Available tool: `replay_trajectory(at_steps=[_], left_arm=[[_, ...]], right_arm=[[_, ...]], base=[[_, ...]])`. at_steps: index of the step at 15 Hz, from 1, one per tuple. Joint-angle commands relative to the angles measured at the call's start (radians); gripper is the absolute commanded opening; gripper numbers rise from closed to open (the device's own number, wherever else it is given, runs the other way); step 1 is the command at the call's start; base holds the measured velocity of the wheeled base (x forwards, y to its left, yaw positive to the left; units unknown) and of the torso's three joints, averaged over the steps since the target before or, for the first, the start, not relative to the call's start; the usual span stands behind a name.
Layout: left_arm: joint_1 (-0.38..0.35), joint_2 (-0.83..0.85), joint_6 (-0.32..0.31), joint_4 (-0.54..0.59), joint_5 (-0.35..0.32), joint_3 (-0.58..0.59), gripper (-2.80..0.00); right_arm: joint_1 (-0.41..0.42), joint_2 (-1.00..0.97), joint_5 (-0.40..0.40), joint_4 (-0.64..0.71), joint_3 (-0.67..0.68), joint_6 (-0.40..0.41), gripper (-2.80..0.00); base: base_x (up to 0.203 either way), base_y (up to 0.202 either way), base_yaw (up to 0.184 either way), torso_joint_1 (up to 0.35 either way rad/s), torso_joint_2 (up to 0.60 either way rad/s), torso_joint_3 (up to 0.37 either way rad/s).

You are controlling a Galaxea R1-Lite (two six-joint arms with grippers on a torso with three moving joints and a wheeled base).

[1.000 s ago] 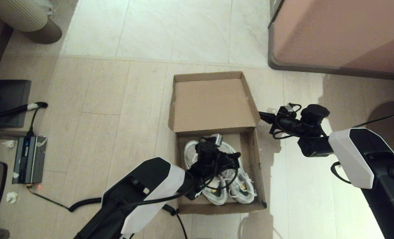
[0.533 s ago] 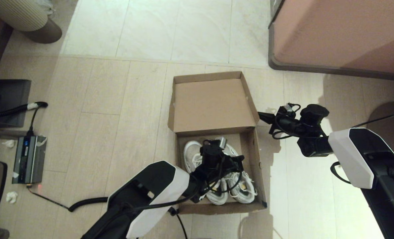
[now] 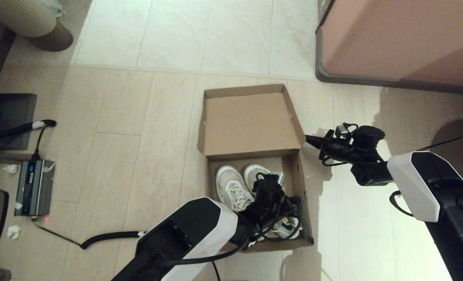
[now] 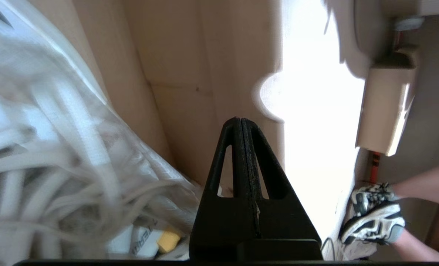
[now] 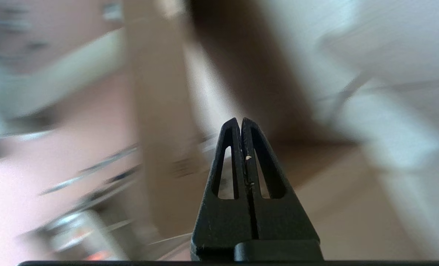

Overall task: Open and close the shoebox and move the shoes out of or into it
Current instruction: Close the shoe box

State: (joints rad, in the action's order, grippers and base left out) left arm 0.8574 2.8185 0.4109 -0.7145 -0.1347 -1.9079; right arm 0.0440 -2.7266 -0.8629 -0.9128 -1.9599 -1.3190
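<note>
1. The shoebox (image 3: 293, 183) sits open on the tiled floor (image 3: 145, 128) in front of me, its hinged lid (image 3: 251, 123) flipped back on the far side with the brown inside facing up.
2. The shoes (image 3: 233, 187) lie side by side inside the box, toes toward the lid. The left one shows mainly its toe and laces; the right one is mostly hidden under my left wrist, with only its toe and part of its heel visible.
3. My left gripper (image 4: 243, 123) is down inside the box over the right shoe, near the right wall. My fingers there are pressed together with nothing between them. In my left wrist view the laces (image 4: 56, 155) fill one side and the cardboard wall (image 4: 175, 74) stands just past my fingertips.
4. My right gripper (image 3: 308, 139) hovers outside the box, just beside the lid's right near corner; I cannot tell whether it touches the cardboard. Its fingers are also closed together and empty, as my right wrist view shows (image 5: 240, 123).
5. Farther out, the pinkish-brown cabinet (image 3: 403, 43) stands at the far right, well apart from the box.
6. On my left, a grey power unit (image 3: 34, 187) lies on the floor with a black cable (image 3: 98, 238) running from it.
</note>
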Motion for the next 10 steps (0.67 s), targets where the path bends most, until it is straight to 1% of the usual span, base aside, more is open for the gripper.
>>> replay_trajectory(at_steps=[1,2,3,4,5,7,8,9,10], left_arm=[[0.025,-0.004,0.002,0.007,0.0,0.001,-2.8],[0.033,-0.004,-0.001,0.014,0.002,0.004,-2.8],[0.038,-0.005,-0.025,0.03,0.033,0.008,-2.8],[0.041,-0.005,-0.066,0.061,0.078,0.006,-2.8],[0.043,-0.008,-0.1,0.097,0.102,0.002,-2.8],[0.043,-0.019,-0.166,0.149,0.128,0.005,-2.8],[0.042,-0.022,-0.201,0.164,0.164,0.005,-2.8],[0.03,-0.025,-0.217,0.165,0.202,0.004,-2.8],[0.01,-0.036,-0.217,0.165,0.209,0.006,-2.8]], right_arm=[[0.001,0.006,0.052,0.1,-0.002,0.193,-2.8],[-0.001,0.018,0.132,0.173,0.0,0.277,-2.8],[-0.006,0.038,0.215,0.229,0.0,0.333,-2.8],[-0.008,0.055,0.239,0.247,0.0,0.35,-2.8],[-0.008,0.066,0.24,0.248,0.003,0.351,-2.8],[-0.007,0.085,0.243,0.25,0.015,0.349,-2.8],[-0.007,0.091,0.243,0.25,0.022,0.348,-2.8],[-0.007,0.097,0.245,0.249,0.031,0.346,-2.8],[-0.007,0.1,0.245,0.249,0.038,0.347,-2.8]], base=[[0.0,0.0,0.0,0.0,0.0,0.0],[0.0,0.0,0.0,0.0,0.0,0.0],[0.0,0.0,0.0,0.0,0.0,0.0],[0.0,0.0,0.0,0.0,0.0,0.0],[0.0,0.0,0.0,0.0,0.0,0.0],[0.0,0.0,0.0,0.0,0.0,0.0],[0.0,0.0,0.0,0.0,0.0,0.0],[0.0,0.0,0.0,0.0,0.0,0.0],[0.0,0.0,0.0,0.0,0.0,0.0]])
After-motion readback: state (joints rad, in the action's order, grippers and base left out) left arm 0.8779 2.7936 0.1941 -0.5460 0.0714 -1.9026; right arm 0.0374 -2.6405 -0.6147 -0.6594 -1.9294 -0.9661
